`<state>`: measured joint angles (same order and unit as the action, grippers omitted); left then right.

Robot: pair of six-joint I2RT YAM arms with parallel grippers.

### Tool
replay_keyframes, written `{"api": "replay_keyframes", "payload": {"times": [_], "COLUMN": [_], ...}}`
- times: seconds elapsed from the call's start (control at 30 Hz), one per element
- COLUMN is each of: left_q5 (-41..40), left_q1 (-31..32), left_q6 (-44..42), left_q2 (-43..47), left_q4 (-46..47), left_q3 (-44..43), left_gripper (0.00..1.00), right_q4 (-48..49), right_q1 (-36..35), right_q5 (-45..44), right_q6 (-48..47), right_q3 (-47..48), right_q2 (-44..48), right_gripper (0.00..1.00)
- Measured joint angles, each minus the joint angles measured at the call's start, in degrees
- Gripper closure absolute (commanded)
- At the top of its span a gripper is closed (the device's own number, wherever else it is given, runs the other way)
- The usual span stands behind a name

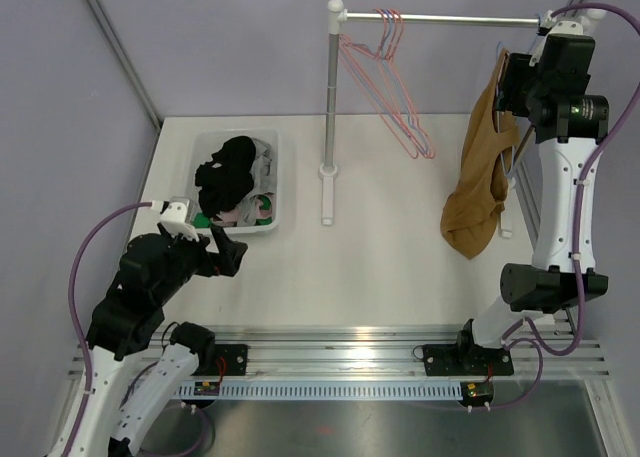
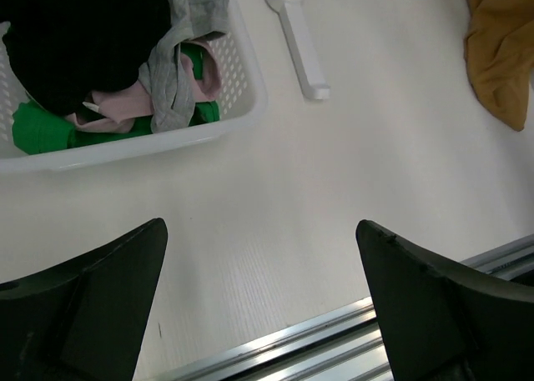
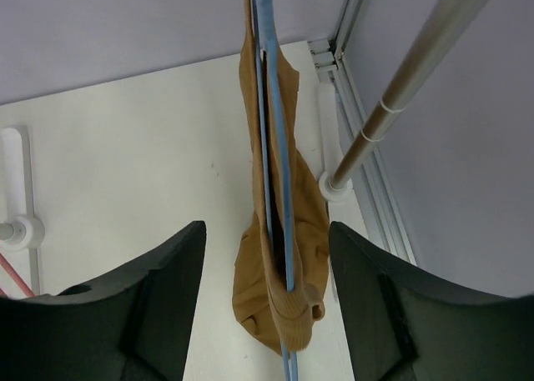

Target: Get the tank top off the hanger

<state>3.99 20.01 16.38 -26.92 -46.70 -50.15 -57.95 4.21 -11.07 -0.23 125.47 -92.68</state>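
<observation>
Left arm (image 1: 130, 307) folded low near the near left corner of the table (image 1: 380, 267). The left gripper (image 2: 260, 231) tilts down toward the tabletop, jaws spread wide and empty. Right arm (image 1: 560, 197) standing upright along the right edge, wrist bent over at the far right corner. The right gripper (image 3: 267, 239) points mostly sideways, fingers (image 3: 167, 298) parted.

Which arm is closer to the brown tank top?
Right. The right gripper is up at the rail, right beside the tank top; the left gripper is across the table, by the basket.
</observation>
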Motion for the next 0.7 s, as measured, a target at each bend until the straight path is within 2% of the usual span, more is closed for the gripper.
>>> {"api": "replay_keyframes", "payload": {"times": [0.07,0.13,0.2,0.27,0.33,0.43,0.5,0.57,0.6,0.7], "left_q5": [0.6,1.1,1.5,1.7,1.8,1.9,1.9,2.1,2.2,2.3], "left_q1": [0.1,0.3,0.6,1.3,2.2,3.3,3.7,3.9,4.0,4.1], "left_q6": [0.1,0.1,0.2,0.2,0.2,0.2,0.2,0.2,0.2,0.2], "left_q2": [1.2,1.3,1.2,1.2,1.2,1.3,1.3,1.3,1.3,1.3], "left_q4": [1.3,2.3,3.0,3.4,3.4,3.6,3.6,3.7,3.7,3.8], "left_q3": [0.3,0.4,0.5,0.8,0.8,0.8,0.8,0.8,0.8,0.8], "left_gripper": [0.01,0.01,0.01,0.01,0.01,0.01,0.01,0.01,0.01,0.01], "right_q4": [0.1,0.2,0.1,0.2,0.2,0.1,0.0,-0.1,-0.3,-0.8], "right_q1": [0.6,1.3,1.8,1.9,1.9,2.0,2.0,2.0,2.0,2.0], "right_q5": [2.3,4.1,5.3,6.3,6.8,7.8,8.0,8.7,8.8,10.3], "right_q6": [-0.7,-1.3,-1.7,-2.2,-2.6,-2.8,-3.0,-3.0,-3.2,-2.9], "right_q3": [0.5,1.0,1.7,2.5,2.8,3.4,4.2,5.2,5.6,6.9], "right_q2": [-2.0,-4.1,-6.2,-8.0,-9.1,-10.0,-10.3,-10.5,-10.5,-10.5], "right_gripper": [0.37,0.46,0.47,0.55,0.67,0.76,0.79,0.96,1.00,1.00]}}
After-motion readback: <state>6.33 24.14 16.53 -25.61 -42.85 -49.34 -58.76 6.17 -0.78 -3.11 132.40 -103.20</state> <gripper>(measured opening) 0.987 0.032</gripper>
